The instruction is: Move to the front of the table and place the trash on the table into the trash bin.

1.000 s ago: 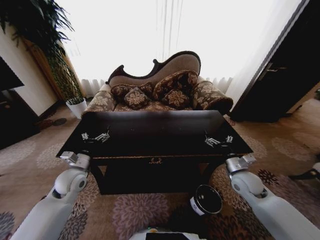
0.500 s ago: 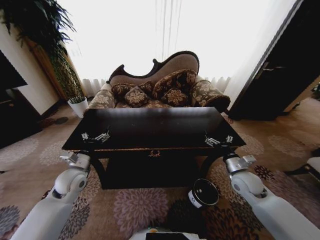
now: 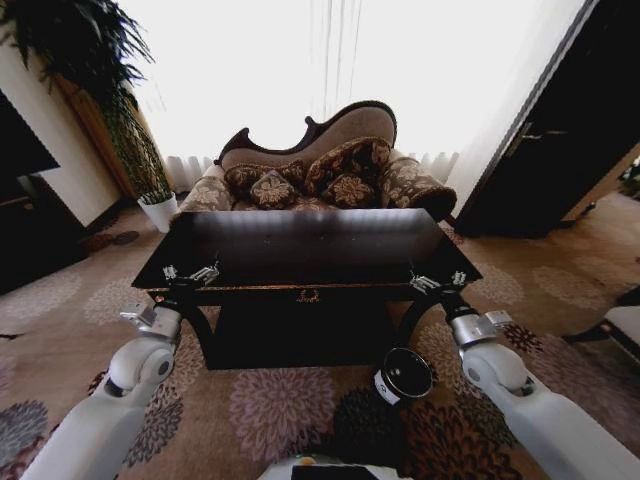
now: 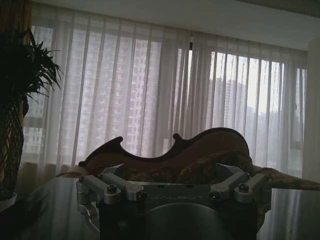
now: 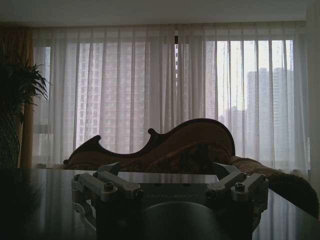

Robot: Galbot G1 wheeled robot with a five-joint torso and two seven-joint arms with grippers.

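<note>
Head view, nearest first: the trash bin (image 3: 402, 375) stands on the patterned carpet (image 3: 280, 410) just in front of the tabletop's front right corner, upright, its rim and dark inside seen from above, close beside the right arm. Both arms reach forward, one at each side. The left claw (image 3: 191, 273) hangs at the front left corner of the tabletop (image 3: 310, 255), and the right claw (image 3: 437, 281) at the front right corner. Both wrist views show each claw's linkage splayed wide, so the fingers seem to be spread with nothing between them, though the tips themselves are hard to make out. A small gold ornament (image 3: 310, 296) marks the middle of the front apron. I cannot pick out any trash on the glossy dark top. Beyond the far edge stands a floral sofa (image 3: 315, 175), with a white plant pot (image 3: 158, 210) off the far left corner and bright curtains (image 3: 330, 70) behind.
</note>
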